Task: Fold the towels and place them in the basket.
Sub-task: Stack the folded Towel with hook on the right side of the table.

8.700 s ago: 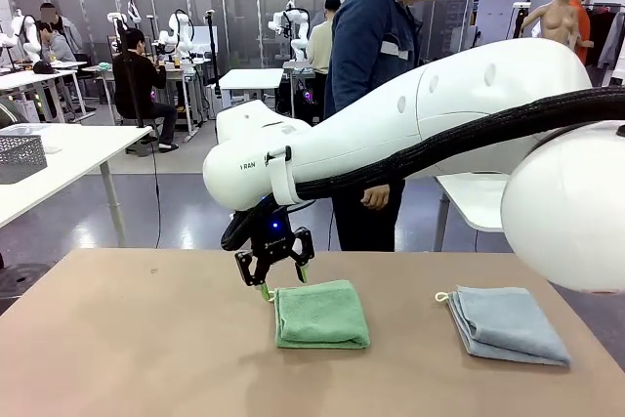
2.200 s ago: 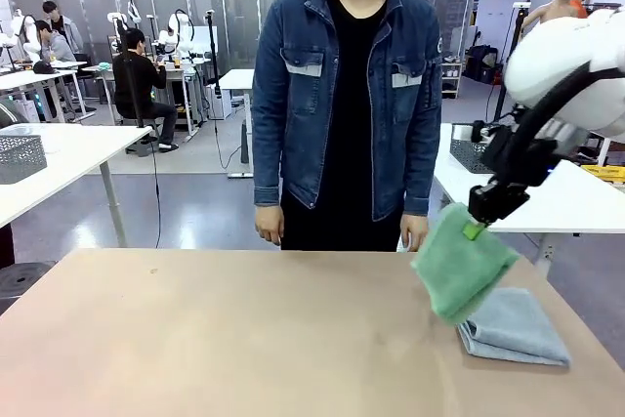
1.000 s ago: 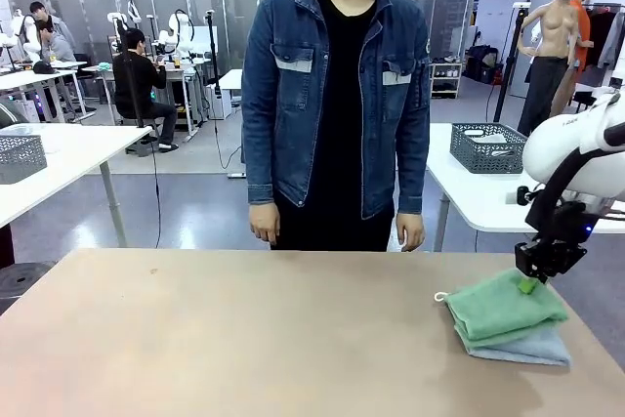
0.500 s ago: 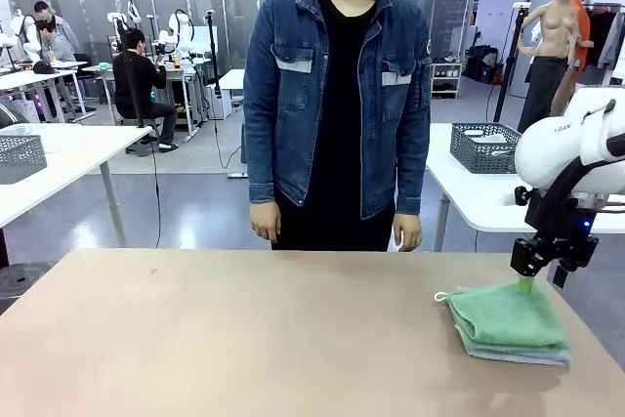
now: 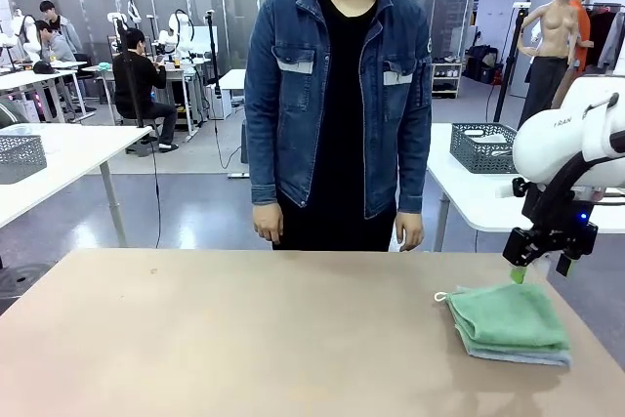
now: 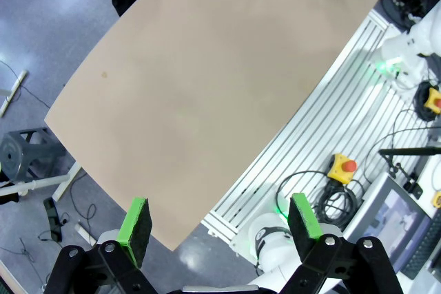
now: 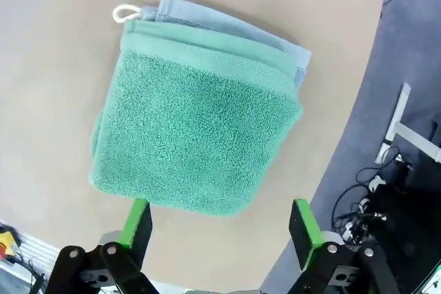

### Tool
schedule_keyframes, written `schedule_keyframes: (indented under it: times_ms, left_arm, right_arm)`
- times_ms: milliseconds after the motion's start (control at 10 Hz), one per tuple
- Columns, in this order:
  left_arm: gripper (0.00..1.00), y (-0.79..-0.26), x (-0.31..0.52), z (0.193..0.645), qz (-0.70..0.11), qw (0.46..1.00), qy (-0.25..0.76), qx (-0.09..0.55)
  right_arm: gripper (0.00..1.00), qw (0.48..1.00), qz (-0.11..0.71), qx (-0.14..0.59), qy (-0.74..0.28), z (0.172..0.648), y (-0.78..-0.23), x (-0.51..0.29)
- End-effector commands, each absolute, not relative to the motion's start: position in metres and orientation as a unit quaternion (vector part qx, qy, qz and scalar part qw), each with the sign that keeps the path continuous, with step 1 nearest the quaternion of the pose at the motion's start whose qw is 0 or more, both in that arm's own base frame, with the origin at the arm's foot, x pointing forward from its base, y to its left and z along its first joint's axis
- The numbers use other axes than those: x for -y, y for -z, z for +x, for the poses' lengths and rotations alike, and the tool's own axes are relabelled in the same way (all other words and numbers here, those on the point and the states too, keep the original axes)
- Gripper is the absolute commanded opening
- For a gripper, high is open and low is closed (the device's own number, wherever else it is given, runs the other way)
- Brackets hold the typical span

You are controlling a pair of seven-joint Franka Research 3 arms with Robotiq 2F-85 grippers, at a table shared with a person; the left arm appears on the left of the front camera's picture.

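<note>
At lower right of the front view, the folded green terry towel (image 5: 509, 315) is stacked squarely on the folded pale blue-grey terry towel (image 5: 516, 352), presumably for joint transfer. The right gripper (image 5: 535, 266) is held well above, jaws apart and empty. The left gripper (image 6: 219, 224) is likewise seen spread, holding nothing.

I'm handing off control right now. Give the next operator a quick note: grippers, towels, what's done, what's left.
Right gripper: open, empty, well above the near part of the towel stack.
Left gripper: open, empty, high over the near table edge.
Towels: green towel folded, lying on the folded blue-grey towel, at the table's right end.
Done: both folded and stacked.
Left: place them in the basket; none stands on this table.
Person stands at the far side, hands down.
</note>
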State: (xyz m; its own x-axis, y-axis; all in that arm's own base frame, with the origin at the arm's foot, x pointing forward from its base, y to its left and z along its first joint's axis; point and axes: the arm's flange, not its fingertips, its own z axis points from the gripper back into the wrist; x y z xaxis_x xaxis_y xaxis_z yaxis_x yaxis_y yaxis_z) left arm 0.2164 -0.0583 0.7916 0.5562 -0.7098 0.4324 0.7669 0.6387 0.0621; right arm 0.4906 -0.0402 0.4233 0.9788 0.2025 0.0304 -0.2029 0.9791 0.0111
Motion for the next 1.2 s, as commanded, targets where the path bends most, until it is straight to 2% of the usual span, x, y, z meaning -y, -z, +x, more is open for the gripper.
schedule_keyframes:
  times_ms: [0, 700, 800, 900, 1100]
  left_arm:
    - [1.00, -0.792, 0.058, 0.215, -0.067, 0.880, 0.420, 0.213]
    - [1.00, -0.792, 0.058, 0.215, -0.067, 0.880, 0.420, 0.213]
    - [1.00, -0.792, 0.058, 0.215, -0.067, 0.880, 0.420, 0.213]
    - [1.00, -0.792, 0.058, 0.215, -0.067, 0.880, 0.420, 0.213]
    - [1.00, -0.792, 0.058, 0.215, -0.067, 0.880, 0.420, 0.213]
  right_arm:
    - [1.00, 0.994, 0.008, 0.013, -0.105, 0.490, -0.423, 0.043]
    - [1.00, 0.994, 0.008, 0.013, -0.105, 0.490, -0.423, 0.043]
    - [0.97, 0.995, 0.007, 0.014, -0.102, 0.490, -0.423, 0.040]
    - [1.00, 0.992, 0.030, 0.043, -0.111, 0.468, -0.466, 0.041]
    - [1.00, 0.984, 0.002, 0.117, -0.136, 0.415, -0.565, 0.018]
